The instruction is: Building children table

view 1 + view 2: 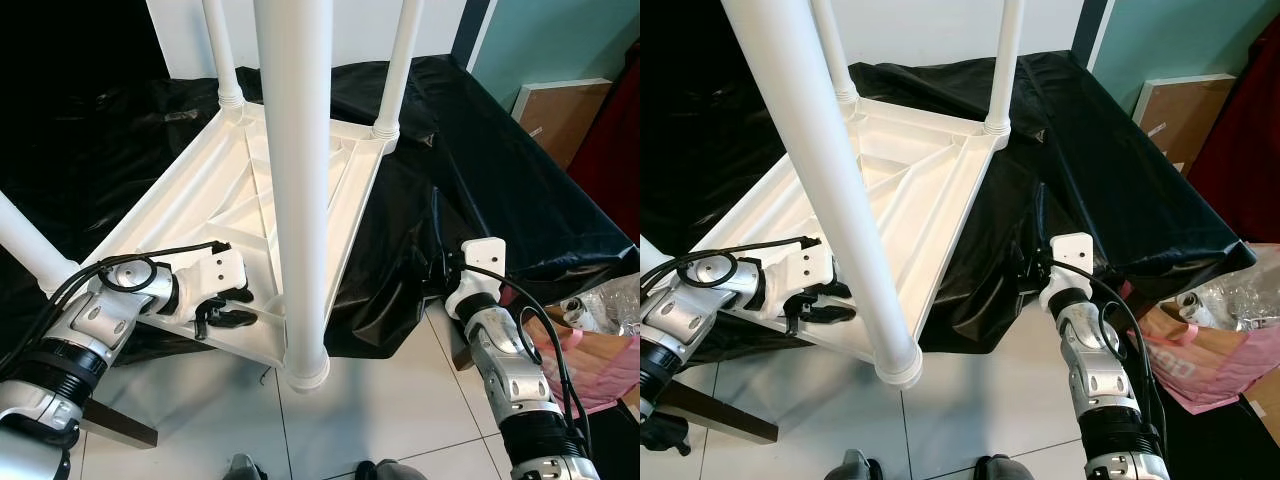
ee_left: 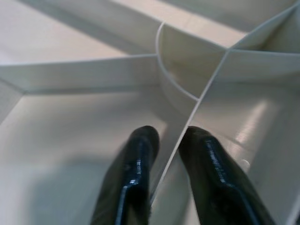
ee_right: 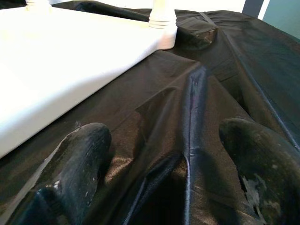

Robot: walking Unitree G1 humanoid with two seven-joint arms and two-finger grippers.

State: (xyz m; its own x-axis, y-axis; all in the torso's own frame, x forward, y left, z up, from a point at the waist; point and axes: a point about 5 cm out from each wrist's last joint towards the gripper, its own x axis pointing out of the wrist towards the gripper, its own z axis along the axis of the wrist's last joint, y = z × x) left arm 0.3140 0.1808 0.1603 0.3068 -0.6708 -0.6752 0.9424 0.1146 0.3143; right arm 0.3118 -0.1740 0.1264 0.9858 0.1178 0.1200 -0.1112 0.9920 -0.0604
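A white plastic children's table (image 1: 225, 195) lies upside down on a surface draped in black sheet (image 1: 480, 170). Its legs point up, and the nearest leg (image 1: 300, 200) rises from the front corner. My left gripper (image 1: 226, 312) is at the table's front edge, just left of that leg. In the left wrist view its two black fingers (image 2: 133, 173) are closed on a thin white rib (image 2: 206, 89) of the underside. My right gripper (image 3: 173, 154) stands open, its fingers wide apart over the black sheet, to the right of the table.
White tiled floor (image 1: 380, 400) lies below the table's overhanging corner. A cardboard panel (image 1: 560, 115) leans at the right wall. A pink bag (image 1: 600, 365) sits by my right arm. A dark wooden board (image 1: 120, 425) pokes out at lower left.
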